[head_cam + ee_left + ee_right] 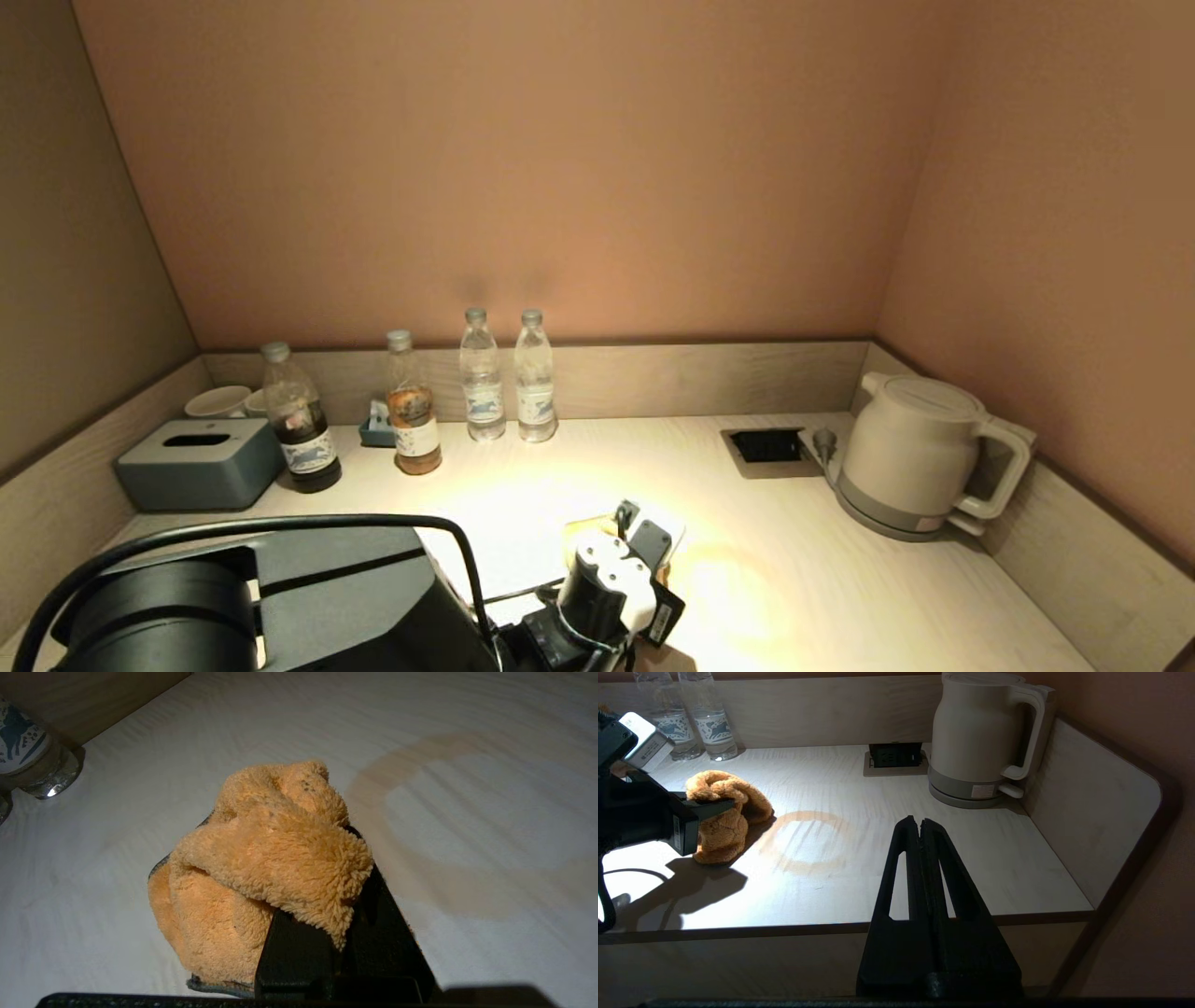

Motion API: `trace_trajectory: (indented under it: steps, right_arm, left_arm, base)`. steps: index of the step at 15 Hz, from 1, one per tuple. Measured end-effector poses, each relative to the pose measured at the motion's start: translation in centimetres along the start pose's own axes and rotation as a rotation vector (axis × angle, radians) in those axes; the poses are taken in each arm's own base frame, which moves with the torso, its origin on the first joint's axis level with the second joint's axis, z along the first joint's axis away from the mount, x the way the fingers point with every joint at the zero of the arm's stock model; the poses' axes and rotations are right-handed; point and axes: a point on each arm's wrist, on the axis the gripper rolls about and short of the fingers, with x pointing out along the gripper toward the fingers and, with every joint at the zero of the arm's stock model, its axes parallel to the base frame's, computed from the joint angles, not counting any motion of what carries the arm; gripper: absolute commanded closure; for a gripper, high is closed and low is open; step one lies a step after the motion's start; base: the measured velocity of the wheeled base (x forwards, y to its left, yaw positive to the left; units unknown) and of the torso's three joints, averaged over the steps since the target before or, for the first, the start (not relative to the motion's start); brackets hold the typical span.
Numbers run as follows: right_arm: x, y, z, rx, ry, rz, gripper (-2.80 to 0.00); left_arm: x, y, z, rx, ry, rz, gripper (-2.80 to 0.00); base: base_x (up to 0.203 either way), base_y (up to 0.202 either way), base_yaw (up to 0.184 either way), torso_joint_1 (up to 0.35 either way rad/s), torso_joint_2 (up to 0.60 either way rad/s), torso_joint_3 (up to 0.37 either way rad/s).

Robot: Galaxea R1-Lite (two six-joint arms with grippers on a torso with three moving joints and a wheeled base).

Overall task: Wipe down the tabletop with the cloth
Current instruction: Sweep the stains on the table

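The orange-yellow fluffy cloth [261, 858] lies bunched on the pale wood-grain tabletop [822, 569], in the middle near the front. My left gripper [343, 891] is shut on the cloth, whose pile hides the fingertips. In the head view only a sliver of the cloth [586, 528] shows beside the left gripper [635, 541]. A brown ring stain [808, 842] marks the tabletop [971, 868] just right of the cloth [724, 812]. My right gripper [920, 822] hangs before the table's front edge, shut and empty.
A white kettle [910, 457] stands at the back right beside a black socket recess [766, 446]. Two clear water bottles [509, 387] and two darker bottles [411, 411] line the back. A grey-blue tissue box [201, 462] and cups [219, 401] sit back left. A low rim [700, 378] bounds the top.
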Motion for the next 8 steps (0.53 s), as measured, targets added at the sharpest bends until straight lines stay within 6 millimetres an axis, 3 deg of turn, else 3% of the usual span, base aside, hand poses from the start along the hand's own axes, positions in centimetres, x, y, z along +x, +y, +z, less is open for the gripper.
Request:
trace_trajectory:
  steps: [8]
  right_arm:
    - [0.0, 0.0, 0.0, 0.0, 0.0, 0.0, 0.0]
  left_arm:
    - [1.5, -1.6, -0.4, 0.023, -0.007, -0.013, 0.0]
  base:
    - [0.0, 0.0, 0.0, 0.0, 0.0, 0.0]
